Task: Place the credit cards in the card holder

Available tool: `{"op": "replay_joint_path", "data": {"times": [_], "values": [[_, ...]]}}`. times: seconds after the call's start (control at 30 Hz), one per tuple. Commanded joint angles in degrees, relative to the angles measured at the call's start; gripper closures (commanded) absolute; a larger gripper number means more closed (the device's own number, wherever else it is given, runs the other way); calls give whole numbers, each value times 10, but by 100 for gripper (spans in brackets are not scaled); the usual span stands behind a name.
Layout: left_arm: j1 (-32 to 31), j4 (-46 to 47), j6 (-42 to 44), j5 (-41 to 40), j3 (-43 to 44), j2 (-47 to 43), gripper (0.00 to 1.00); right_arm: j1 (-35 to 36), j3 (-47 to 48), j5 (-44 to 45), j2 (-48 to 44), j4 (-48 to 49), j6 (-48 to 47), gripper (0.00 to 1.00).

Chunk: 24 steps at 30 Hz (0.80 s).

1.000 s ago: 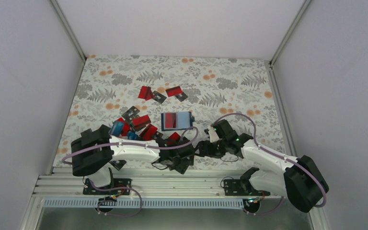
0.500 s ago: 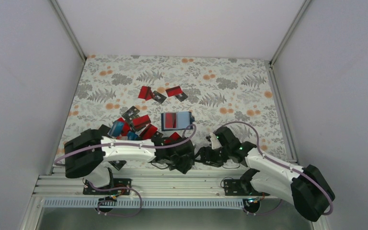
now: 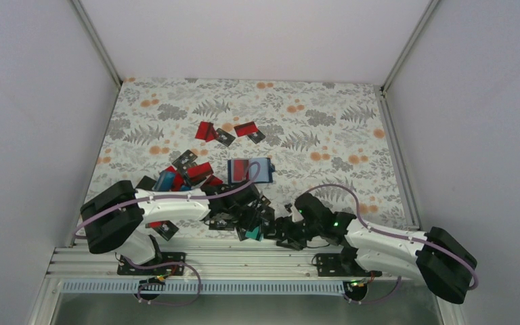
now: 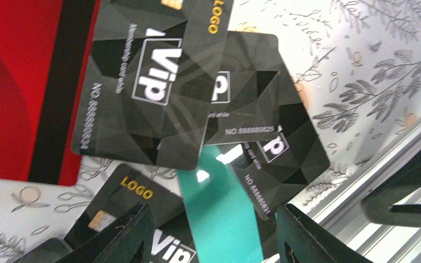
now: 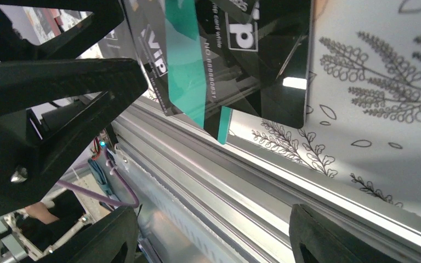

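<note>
Card holder [image 3: 249, 170]: lies open at mid-counter [image 3: 325, 122], pale blue inside, with a red card in its left half. Credit cards [image 3: 191, 175]: red with black ends, heaped just left of it; a few more lie further back. At the near edge, black cards [image 4: 153, 93] read "VIP" in white and "LOGO" in gold. A teal card [image 4: 219, 213] lies between the spread fingers of the left hand [image 4: 214, 241], which is released. Right hand [image 5: 214, 235]: released, over the rail [image 5: 225, 181].

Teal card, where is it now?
Top view: teal card at the near edge of the table, between left hand and right hand, among black VIP cards.
</note>
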Motion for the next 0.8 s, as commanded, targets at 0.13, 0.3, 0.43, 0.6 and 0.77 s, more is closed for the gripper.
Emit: {"op": "replay_joint_path", "data": {"times": [0.13,0.3,0.43,0.6,0.77], "values": [[6,64,26,47,-3,32,44,55,1,64,53,100,110,32],[6,71,22,51,-11,50,44,76,6,86,97,138,131,35],[6,90,11,64,-30,47,45,92,1,113,107,165,156,40],[4,110,-2,84,-51,35,46,104,-9,145,115,193,175,46],[-3,115,-5,87,-57,29,46,107,-12,151,140,213,181,48]]}}
